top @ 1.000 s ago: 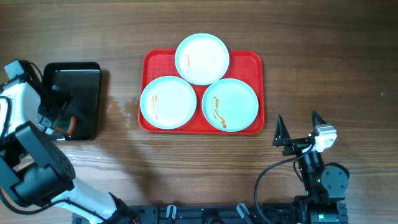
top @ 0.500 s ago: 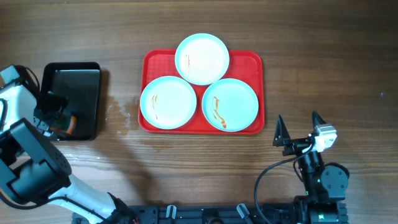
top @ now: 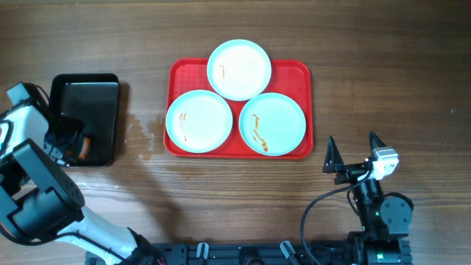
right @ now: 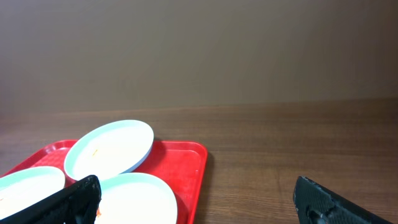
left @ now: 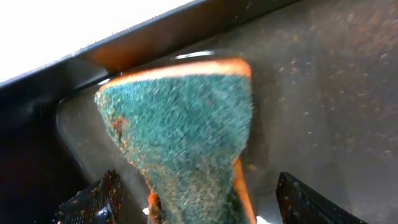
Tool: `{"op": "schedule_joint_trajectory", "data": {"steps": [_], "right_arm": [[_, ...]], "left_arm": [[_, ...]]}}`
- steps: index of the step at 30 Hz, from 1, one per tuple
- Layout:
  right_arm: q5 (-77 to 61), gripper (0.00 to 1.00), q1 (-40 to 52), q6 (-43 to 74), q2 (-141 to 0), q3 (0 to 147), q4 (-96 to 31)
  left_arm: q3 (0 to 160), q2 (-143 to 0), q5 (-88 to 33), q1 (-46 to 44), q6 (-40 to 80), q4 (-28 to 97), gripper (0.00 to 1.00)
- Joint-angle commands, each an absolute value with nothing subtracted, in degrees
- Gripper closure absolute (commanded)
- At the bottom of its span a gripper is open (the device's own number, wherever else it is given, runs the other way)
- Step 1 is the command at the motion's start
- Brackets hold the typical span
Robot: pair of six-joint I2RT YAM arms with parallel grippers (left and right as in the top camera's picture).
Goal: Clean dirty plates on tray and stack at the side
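Green sponge [left: 186, 118] loose inside closing left gripper [left: 198, 190]; right gripper [right: 196, 193] wide open, empty.

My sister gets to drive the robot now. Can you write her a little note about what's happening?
Left gripper: open, jaws either side of the green sponge in the black tray.
Right gripper: open, empty, parked away from the red tray.
Far plate, left plate and right plate all lie on the red tray, each with orange smears.
Done: nothing wiped or stacked.
Left: grip sponge, wipe each plate, stack them beside the tray.
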State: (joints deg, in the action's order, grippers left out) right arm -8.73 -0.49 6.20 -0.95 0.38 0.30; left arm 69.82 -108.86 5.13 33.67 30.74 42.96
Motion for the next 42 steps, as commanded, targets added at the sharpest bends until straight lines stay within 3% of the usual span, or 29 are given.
{"op": "schedule_joint_trajectory", "data": {"steps": [1,9,14,17,20,21,35,38,42], "right_arm": [[-8.78,0.0,-0.84,6.83,-0.64,0.3,0.56],[-8.78,0.0,-0.84,6.83,-0.64,0.3,0.56],[-8.78,0.0,-0.84,6.83,-0.64,0.3,0.58],[-8.78,0.0,-0.84,6.83,-0.64,0.3,0.56],[-8.78,0.0,-0.84,6.83,-0.64,0.3,0.58],[-8.78,0.0,-0.84,6.85,-0.64,0.3,0.56],[-8.78,0.0,-0.84,6.83,-0.64,0.3,0.56],[-8.78,0.0,-0.84,6.83,-0.64,0.3,0.56],[-8.78,0.0,-0.84,6.83,-0.64,0.3,0.56]], "left_arm": [[68.99,-109.67,6.11,34.0,30.41,42.41,0.25],[68.55,-109.69,6.11,34.0,30.44,41.12,0.42],[66.5,-109.69,6.09,34.0,30.44,38.81,0.42],[66.43,-109.67,6.09,34.0,30.46,37.98,0.62],[66.46,-109.6,6.11,34.0,30.44,37.65,0.93],[66.61,-109.56,6.11,34.0,30.44,37.67,0.96],[67.94,-99.53,5.56,31.48,30.44,36.71,0.96],[67.83,-99.9,5.26,30.22,30.44,36.36,0.88],[67.35,-102.87,5.17,29.43,30.46,36.38,0.96]]}}
